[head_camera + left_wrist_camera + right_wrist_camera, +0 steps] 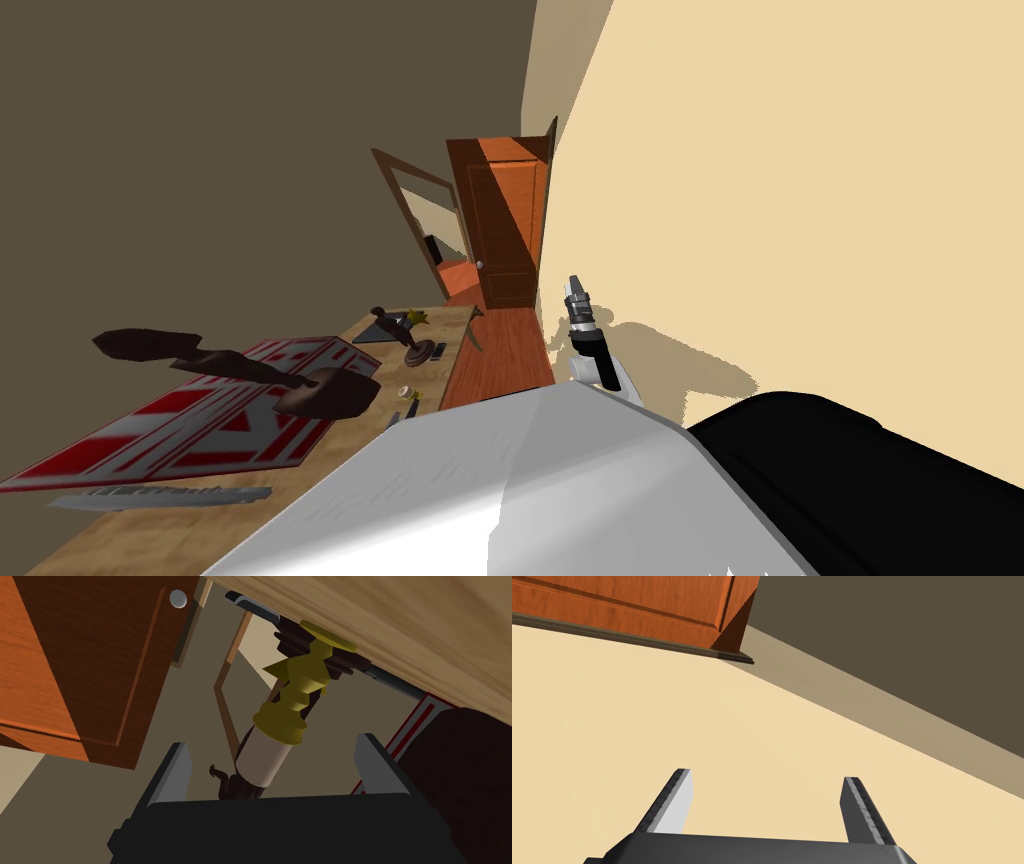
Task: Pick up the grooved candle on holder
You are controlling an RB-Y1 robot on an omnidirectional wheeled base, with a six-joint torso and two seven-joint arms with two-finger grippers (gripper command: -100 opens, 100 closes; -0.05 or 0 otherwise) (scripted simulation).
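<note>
The candle (292,701) has a yellow, grooved, twisted body, a pale grey cylinder (262,758) at its end and a yellow base set on the wooden table (410,631). My left gripper (272,741) is open, and the candle's pale end lies between its fingers (172,773) without touching either. In the head view the candle (414,322) stands small near the table's right edge. My right gripper (575,285) is raised beside the cream wall, and its wrist view shows the right gripper (767,775) open with nothing in it.
A red and white patterned mat (200,420) covers much of the table, with dark brown objects (320,392) over it. A flat dark tray (380,332) lies at the table's far end. Small items (405,392) sit near the table's edge. An orange-brown door (505,220) stands beyond.
</note>
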